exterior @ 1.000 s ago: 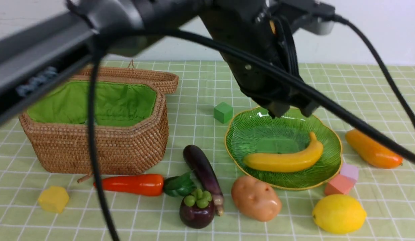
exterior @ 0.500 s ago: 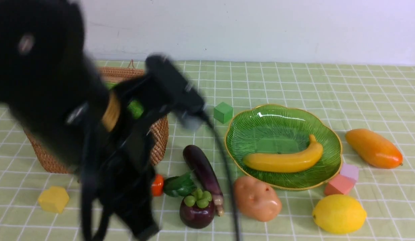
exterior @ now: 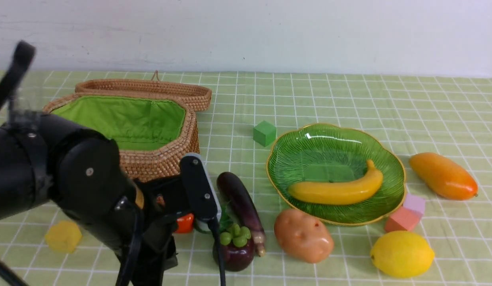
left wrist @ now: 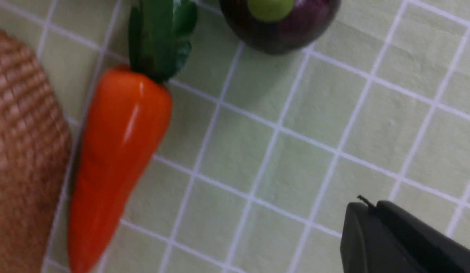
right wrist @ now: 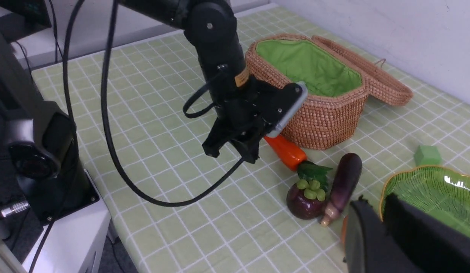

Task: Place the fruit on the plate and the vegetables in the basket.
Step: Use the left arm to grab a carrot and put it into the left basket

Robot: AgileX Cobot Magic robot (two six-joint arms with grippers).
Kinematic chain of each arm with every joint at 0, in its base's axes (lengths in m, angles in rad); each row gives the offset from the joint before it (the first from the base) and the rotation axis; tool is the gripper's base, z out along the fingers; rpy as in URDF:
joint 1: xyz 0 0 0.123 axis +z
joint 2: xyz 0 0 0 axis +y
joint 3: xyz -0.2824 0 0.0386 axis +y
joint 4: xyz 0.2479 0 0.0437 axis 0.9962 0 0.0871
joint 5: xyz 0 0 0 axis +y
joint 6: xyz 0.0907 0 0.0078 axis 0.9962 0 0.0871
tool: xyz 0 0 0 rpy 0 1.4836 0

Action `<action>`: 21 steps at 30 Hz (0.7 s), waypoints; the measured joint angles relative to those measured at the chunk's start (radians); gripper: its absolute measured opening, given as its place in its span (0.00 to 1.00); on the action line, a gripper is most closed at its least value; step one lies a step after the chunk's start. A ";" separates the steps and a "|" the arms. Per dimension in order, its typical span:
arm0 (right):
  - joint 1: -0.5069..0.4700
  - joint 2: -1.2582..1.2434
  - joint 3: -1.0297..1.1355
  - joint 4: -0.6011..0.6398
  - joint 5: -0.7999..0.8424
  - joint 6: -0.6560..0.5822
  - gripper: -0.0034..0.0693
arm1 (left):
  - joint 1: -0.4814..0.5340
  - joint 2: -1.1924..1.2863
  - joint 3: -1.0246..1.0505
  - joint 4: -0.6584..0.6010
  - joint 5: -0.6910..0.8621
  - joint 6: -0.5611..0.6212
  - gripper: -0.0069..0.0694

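Near the carrot, the left tool hangs empty, all but closed, touching nothing.

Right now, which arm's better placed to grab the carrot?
Left. Its tool hangs close above the carrot, beside the basket. The right tool is held high above the table, with the mangosteen and eggplant between it and the carrot.
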 joint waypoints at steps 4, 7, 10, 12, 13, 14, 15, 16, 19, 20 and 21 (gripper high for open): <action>0.000 0.000 0.000 0.001 0.021 0.000 0.17 | 0.000 0.057 -0.001 0.009 -0.085 0.071 0.40; 0.000 0.000 0.000 0.004 0.030 0.000 0.17 | 0.000 0.085 -0.001 0.027 -0.174 0.080 0.59; 0.000 0.000 0.000 0.004 0.032 0.000 0.18 | 0.000 0.116 -0.001 0.063 -0.271 0.080 0.76; 0.000 0.000 0.000 0.004 0.035 0.000 0.18 | 0.000 0.138 -0.001 0.093 -0.312 0.076 0.81; 0.000 0.000 0.000 0.004 0.035 0.000 0.18 | 0.000 0.144 -0.001 0.093 -0.325 0.076 0.82; 0.000 0.000 0.000 0.004 0.035 0.000 0.18 | 0.000 0.153 -0.001 0.103 -0.337 0.075 0.83; 0.000 0.000 0.000 0.004 0.035 0.000 0.18 | 0.000 0.169 -0.001 0.111 -0.351 0.072 0.82; 0.000 0.000 0.000 0.004 0.035 0.000 0.18 | 0.000 0.177 -0.002 0.115 -0.355 0.069 0.82; 0.000 0.000 0.000 0.004 0.035 0.000 0.18 | 0.000 0.210 -0.011 0.125 -0.364 0.067 0.81; 0.000 0.000 0.000 0.004 0.035 0.000 0.18 | 0.000 0.224 -0.018 0.126 -0.369 0.062 0.79; 0.000 0.000 0.000 0.004 0.035 0.000 0.18 | 0.000 0.233 -0.021 0.127 -0.370 0.056 0.79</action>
